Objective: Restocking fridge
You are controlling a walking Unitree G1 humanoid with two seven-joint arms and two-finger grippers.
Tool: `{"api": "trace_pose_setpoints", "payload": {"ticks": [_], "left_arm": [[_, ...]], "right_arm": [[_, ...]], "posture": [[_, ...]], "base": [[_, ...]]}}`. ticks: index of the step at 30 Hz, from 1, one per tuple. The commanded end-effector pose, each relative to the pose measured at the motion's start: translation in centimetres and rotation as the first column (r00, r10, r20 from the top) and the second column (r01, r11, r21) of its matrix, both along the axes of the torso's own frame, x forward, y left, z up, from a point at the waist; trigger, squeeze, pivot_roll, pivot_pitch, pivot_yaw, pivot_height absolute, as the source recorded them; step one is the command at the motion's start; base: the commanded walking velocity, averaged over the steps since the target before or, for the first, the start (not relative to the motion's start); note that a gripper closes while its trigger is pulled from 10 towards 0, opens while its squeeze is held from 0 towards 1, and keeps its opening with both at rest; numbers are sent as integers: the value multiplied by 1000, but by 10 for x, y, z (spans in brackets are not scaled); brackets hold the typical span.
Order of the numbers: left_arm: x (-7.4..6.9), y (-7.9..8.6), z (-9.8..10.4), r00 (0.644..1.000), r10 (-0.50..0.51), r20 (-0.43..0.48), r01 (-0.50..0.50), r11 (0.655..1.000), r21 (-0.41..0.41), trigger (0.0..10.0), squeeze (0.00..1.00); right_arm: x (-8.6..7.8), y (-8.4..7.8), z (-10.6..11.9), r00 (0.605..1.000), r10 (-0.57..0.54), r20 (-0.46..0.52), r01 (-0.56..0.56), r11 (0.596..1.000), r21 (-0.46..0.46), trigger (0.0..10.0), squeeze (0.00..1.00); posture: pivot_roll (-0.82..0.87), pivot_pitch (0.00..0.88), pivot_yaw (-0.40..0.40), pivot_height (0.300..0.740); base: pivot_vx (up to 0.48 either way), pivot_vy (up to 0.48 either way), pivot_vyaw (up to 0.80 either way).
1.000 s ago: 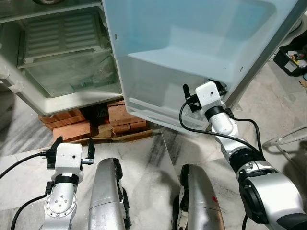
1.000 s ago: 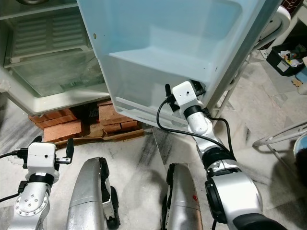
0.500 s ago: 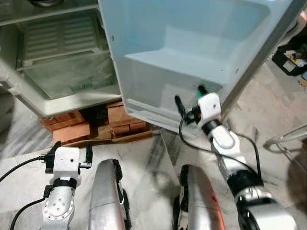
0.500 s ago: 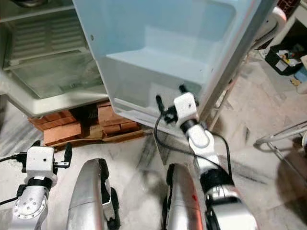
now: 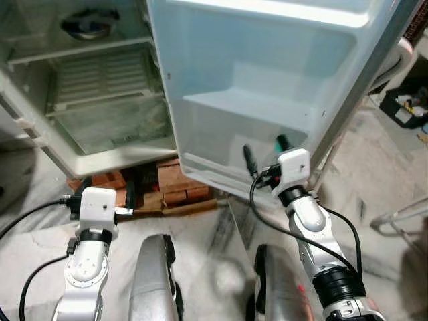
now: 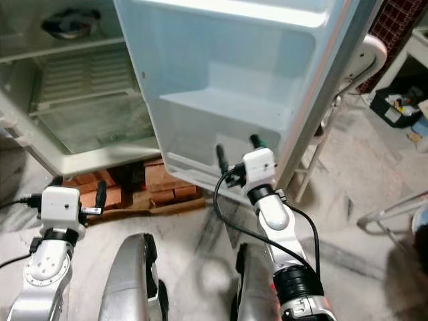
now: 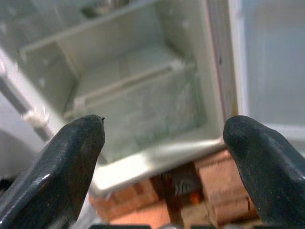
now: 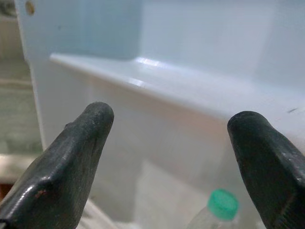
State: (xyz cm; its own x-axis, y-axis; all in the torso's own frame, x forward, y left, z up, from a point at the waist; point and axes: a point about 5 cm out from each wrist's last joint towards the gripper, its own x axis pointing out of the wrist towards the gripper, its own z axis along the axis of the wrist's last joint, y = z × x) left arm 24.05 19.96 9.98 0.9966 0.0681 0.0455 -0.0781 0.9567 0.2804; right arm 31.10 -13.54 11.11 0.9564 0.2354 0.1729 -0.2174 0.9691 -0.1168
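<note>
At fridge door (image 5: 267, 73) bin: right gripper (image 5: 265, 152) raised, fingers spread; left gripper (image 5: 103, 199) low, spread.

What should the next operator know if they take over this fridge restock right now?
Right gripper: open, empty, raised at the lowest shelf of the open pale-blue fridge door.
Left gripper: open, empty, held low in front of the white fridge cabinet, which sits on red bricks.
Clear plastic bottle with a green cap: standing in that lowest door shelf, between the right fingers and free of them.
Done: one bottle appears stocked in the door.
Left: cabinet shelves look nearly bare except a dark item on the upper shelf. No further stock is visible, so it probably needs fetching.
</note>
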Motion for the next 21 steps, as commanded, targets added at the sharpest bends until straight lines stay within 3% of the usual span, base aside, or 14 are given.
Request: {"api": "trace_pose_setpoints", "payload": {"ticks": [1,6,11,21], "left_arm": [[3,-4,1,999,-37,2,37,999,-4,10000,0],[4,-9,-2,997,-77,-2,77,997,-8,10000,0],[-1,-10,-7,1000,-28,-8,28,999,-26,10000,0],[-2,-16,-15,998,-45,-36,44,999,-14,10000,0]], "right_arm": [[-1,0,-5,1000,5,-18,-6,1000,-23,10000,0],[3,-6,-4,1000,9,-24,-10,999,-41,10000,0],[2,-17,-8,998,-35,-60,34,999,-26,10000,0],[-5,-18,-19,990,-62,-129,65,998,16,10000,0]], "posture": [[66,2,36,609],[55,4,22,633],[53,20,14,663],[34,24,14,692]], "base": [[0,0,0],[0,0,0],[0,0,0],[0,0,0]]}}
